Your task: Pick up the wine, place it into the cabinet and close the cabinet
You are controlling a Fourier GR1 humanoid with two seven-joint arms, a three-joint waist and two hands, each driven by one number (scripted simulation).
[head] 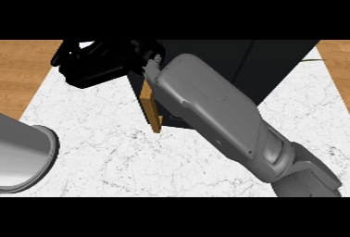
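Observation:
The black cabinet (232, 65) stands at the back of the white marble counter (137, 157). Its door (152, 109) is swung out towards me, and I see its handle as a thin wooden strip. My right forearm reaches from the lower right across the cabinet's front. My right hand (92, 65) is a black mass at the upper left, just left of the door's top, on its outer side. No wine bottle shows anywhere; the arm and door hide the cabinet's inside. Of my left arm only the grey forearm (21, 155) shows at the lower left.
Wooden floor (21, 65) shows beyond the counter's left and right edges. The counter's bare marble spreads in front of and left of the cabinet.

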